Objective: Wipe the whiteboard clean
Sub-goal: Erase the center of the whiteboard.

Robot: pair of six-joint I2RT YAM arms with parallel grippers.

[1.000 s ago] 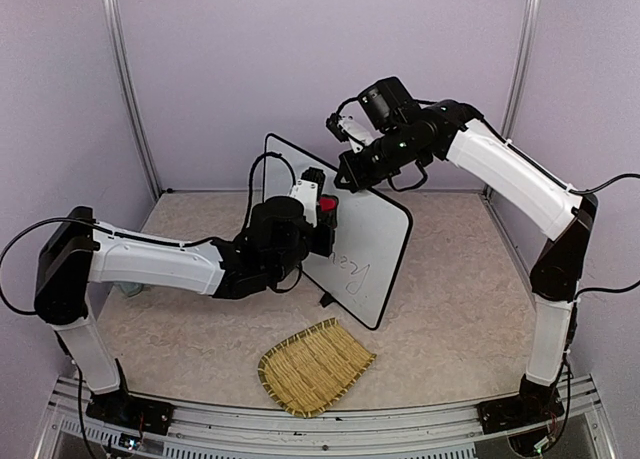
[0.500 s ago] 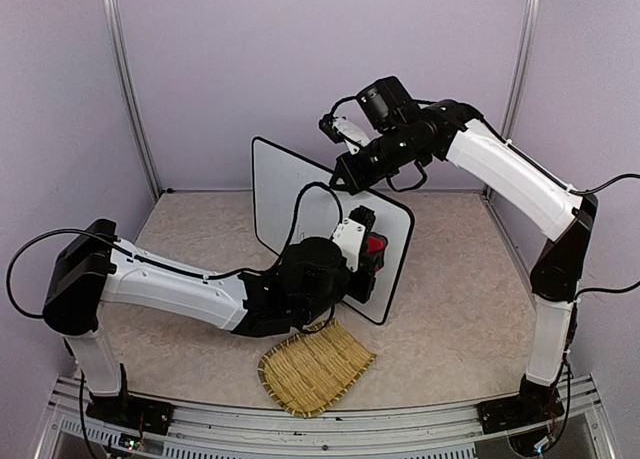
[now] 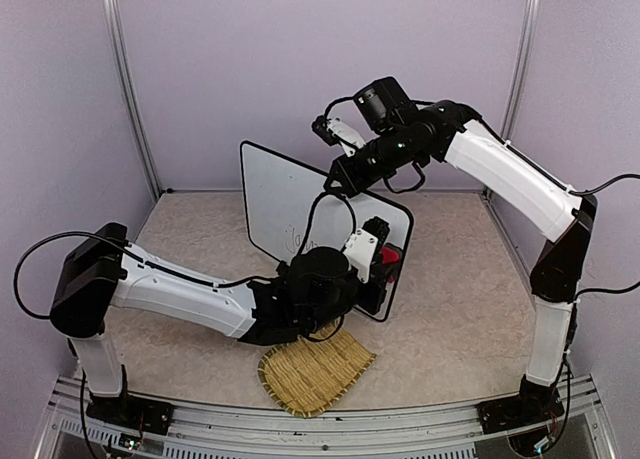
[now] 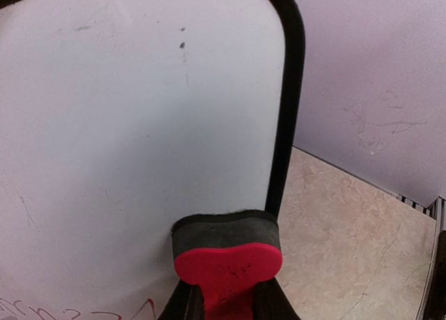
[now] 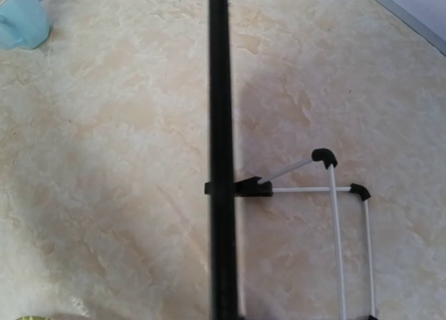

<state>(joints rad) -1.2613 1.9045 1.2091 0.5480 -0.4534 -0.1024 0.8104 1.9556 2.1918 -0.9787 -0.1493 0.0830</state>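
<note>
Left wrist view: the left pincer (image 4: 226,307) is gripping a red eraser (image 4: 228,261), jaws closed tight around it, and is pressing its dark felt against the whiteboard (image 4: 125,139) near the black rim at 3 o'clock. From the top view, the right pincer (image 3: 333,185) is pinching the whiteboard's upper edge, closed on it. The whiteboard is standing upright on the table (image 3: 450,309), with a straw mat (image 3: 315,367) lying at 6 o'clock.
</note>
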